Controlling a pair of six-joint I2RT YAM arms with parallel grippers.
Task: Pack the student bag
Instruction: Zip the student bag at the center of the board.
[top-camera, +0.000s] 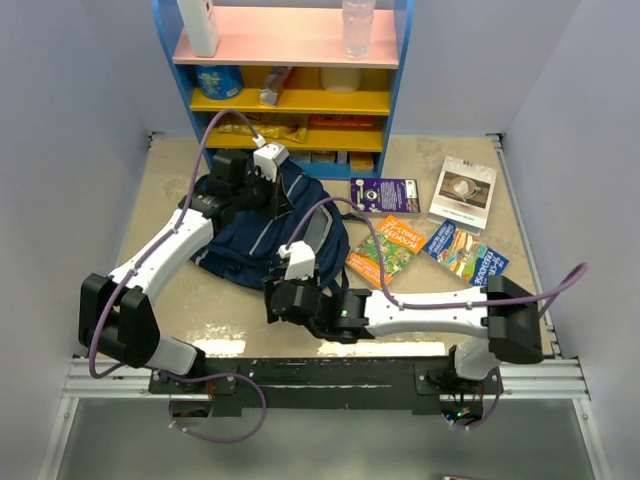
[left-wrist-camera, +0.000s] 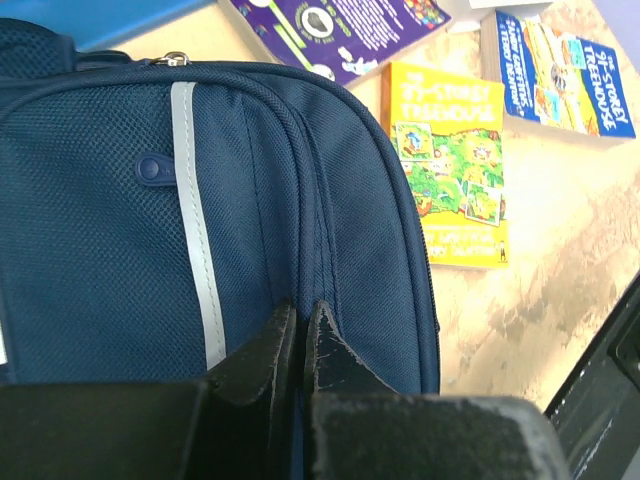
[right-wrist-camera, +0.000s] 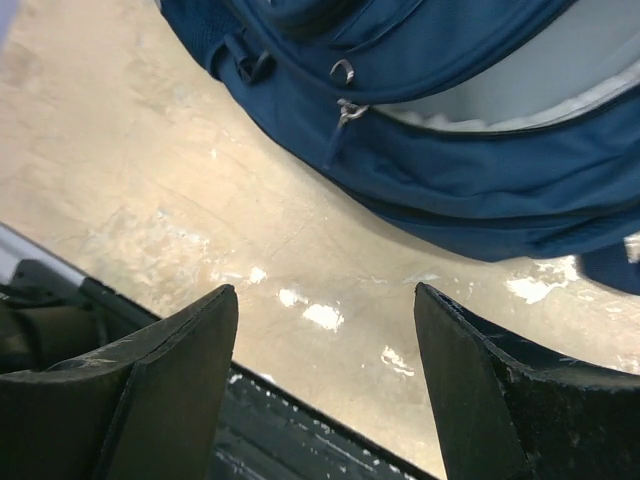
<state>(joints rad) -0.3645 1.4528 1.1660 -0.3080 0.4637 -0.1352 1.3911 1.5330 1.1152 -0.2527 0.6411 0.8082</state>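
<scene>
The student bag, a navy backpack with a thin light stripe, lies on the table left of centre. My left gripper sits at the bag's middle. In the left wrist view it is shut, its tips pinching a ridge of the bag's fabric. My right gripper hovers at the bag's near edge. It stands open over bare table with nothing between its fingers. Beyond it the bag's main compartment gapes, showing grey lining and a zipper pull.
Several books lie right of the bag: a purple one, a white one, a yellow-green one and a blue one. A coloured shelf unit with bottles and snacks stands at the back. The table's near rail runs below the right fingers.
</scene>
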